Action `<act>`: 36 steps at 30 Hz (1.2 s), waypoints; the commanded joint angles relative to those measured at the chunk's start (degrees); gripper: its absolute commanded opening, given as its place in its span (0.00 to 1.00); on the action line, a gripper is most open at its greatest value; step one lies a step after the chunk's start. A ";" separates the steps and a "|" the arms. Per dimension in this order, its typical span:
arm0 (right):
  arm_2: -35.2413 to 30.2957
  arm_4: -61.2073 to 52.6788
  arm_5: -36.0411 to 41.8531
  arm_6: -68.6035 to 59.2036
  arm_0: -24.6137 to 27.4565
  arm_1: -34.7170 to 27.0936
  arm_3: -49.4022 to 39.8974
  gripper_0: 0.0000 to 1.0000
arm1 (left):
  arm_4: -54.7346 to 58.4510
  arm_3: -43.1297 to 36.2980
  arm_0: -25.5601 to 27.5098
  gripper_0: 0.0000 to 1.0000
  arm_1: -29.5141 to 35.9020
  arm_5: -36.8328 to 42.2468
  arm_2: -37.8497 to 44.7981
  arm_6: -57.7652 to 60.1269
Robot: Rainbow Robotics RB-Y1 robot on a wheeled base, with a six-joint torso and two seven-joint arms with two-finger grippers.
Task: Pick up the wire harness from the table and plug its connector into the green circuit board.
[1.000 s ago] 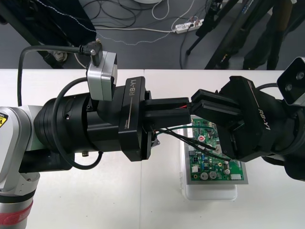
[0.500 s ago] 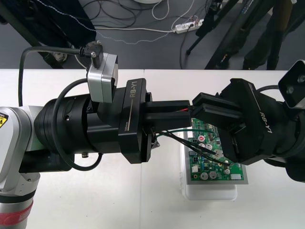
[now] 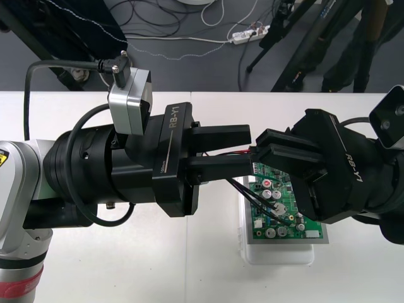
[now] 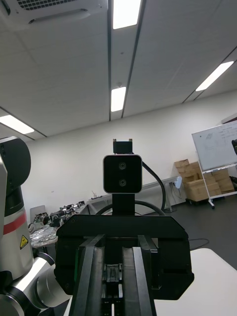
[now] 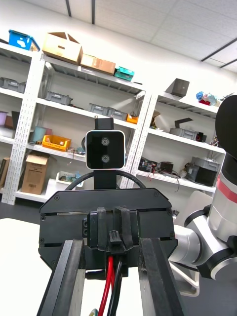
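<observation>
1. My right gripper (image 3: 259, 158) is pinched on the wire harness (image 5: 105, 289) at its black plug (image 5: 114, 238), held in the air well above the green circuit board (image 3: 287, 228).
2. My left gripper (image 3: 249, 149) meets it nose to nose with its fingers spread. The wires pass between them ungripped.
3. The red and black wires droop over the board. I can't tell if the far end touches it.
4. Done, I judge: the harness is off the table (image 3: 189, 271) and gripped at the plug.
5. Left to do: clear the left arm, line the plug up and push it in. It is not plugged in yet.
</observation>
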 commanded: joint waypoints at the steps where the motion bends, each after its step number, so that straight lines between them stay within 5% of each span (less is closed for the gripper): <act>1: -0.88 -1.06 -0.34 2.30 0.93 -1.20 -2.10 0.00 | 1.12 -0.51 0.58 0.32 1.38 1.08 0.82 -3.87; 7: -0.88 -1.06 -0.34 2.39 0.93 -1.20 -2.10 0.00 | 1.12 -0.51 0.58 0.31 1.65 1.08 0.82 -4.14; 13: -0.88 -1.06 -0.34 2.39 0.93 -1.20 -2.10 0.00 | 1.47 -0.51 0.67 0.00 2.08 1.16 0.82 -4.14; 31: -0.88 -1.06 -0.42 2.12 0.93 -1.64 -2.10 0.00 | 2.71 -0.51 0.49 0.00 2.17 1.08 0.99 -4.14; 32: -0.97 -1.06 -0.42 2.03 1.01 -1.90 -2.10 0.02 | 2.79 -0.60 0.49 0.00 2.17 1.08 1.08 -4.14; 33: -0.88 -0.97 -0.42 2.03 1.01 -2.08 -2.01 0.16 | 2.97 -0.51 0.40 0.00 2.17 1.08 1.26 -4.22; 34: -0.88 -0.97 -0.42 1.95 1.01 -2.17 -2.10 0.46 | 3.06 -0.51 0.40 0.00 2.35 1.08 1.61 -4.22; 36: -0.88 -0.97 -0.42 1.86 1.01 -2.34 -2.01 0.73 | 3.41 -0.51 0.40 0.00 2.61 1.08 1.96 -4.31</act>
